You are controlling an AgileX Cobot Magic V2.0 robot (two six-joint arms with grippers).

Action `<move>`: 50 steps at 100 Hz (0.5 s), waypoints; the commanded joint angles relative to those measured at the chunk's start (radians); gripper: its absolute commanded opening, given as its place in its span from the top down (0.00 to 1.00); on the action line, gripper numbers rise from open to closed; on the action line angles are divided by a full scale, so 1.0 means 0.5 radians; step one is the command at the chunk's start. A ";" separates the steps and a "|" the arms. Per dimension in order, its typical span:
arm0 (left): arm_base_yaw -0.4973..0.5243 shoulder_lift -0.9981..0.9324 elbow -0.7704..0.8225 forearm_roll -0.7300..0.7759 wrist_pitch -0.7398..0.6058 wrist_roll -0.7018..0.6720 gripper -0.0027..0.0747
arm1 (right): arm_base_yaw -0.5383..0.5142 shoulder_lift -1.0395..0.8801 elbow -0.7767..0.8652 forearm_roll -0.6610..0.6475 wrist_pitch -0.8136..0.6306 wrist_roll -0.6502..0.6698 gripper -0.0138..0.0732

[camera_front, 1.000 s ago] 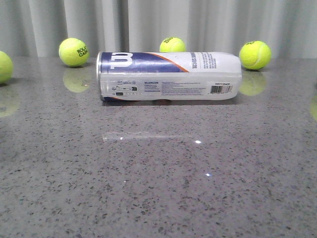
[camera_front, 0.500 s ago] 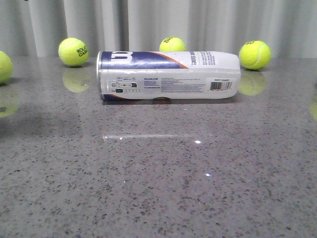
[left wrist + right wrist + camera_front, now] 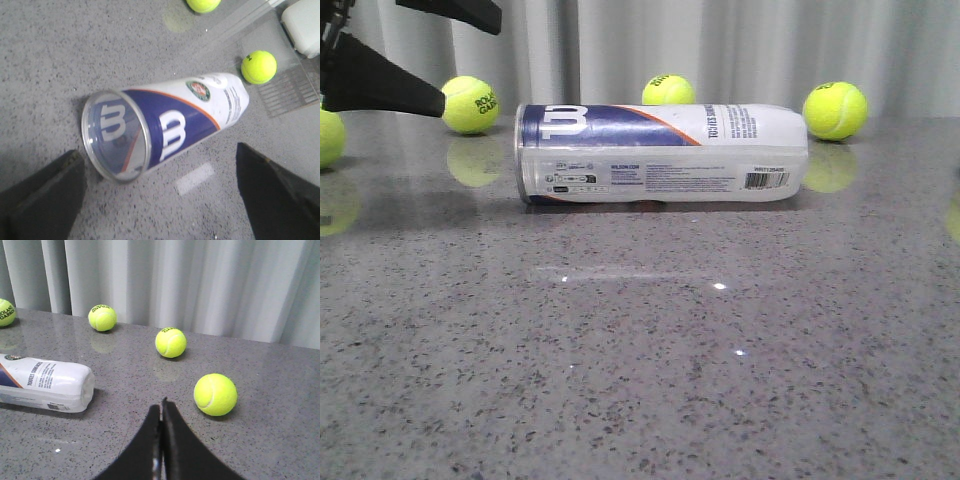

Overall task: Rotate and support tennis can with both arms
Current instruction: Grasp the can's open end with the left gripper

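Observation:
The tennis can point(image 3: 662, 153) lies on its side on the grey table, silver rim to the left, barcode near its right end. My left gripper point(image 3: 472, 60) is open, up at the far left, above and left of the rim end, apart from the can. In the left wrist view the can's rimmed end point(image 3: 116, 135) shows between the two wide-apart black fingers point(image 3: 42, 200). My right gripper point(image 3: 161, 402) is shut and empty, low over the table to the right of the can's white end point(image 3: 50, 382). It is outside the front view.
Yellow-green tennis balls stand around: behind the can at left point(image 3: 469, 104), middle point(image 3: 668, 90) and right point(image 3: 835, 110), one at the left edge point(image 3: 328, 135). One ball point(image 3: 215, 394) lies just beside my right gripper. A grey curtain closes the back.
My left gripper has come into the front view at the top left. The can rocked slightly about its long axis and is back as before.

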 commanded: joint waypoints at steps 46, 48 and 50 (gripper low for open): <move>-0.142 0.416 -0.354 -0.274 0.313 0.085 0.21 | -0.015 0.021 -0.053 -0.048 -0.166 -0.002 0.92; -0.154 0.424 -0.355 -0.298 0.322 0.105 0.21 | -0.015 0.021 -0.053 -0.048 -0.166 -0.002 0.92; -0.160 0.436 -0.358 -0.318 0.322 0.121 0.21 | -0.015 0.021 -0.053 -0.048 -0.166 -0.002 0.92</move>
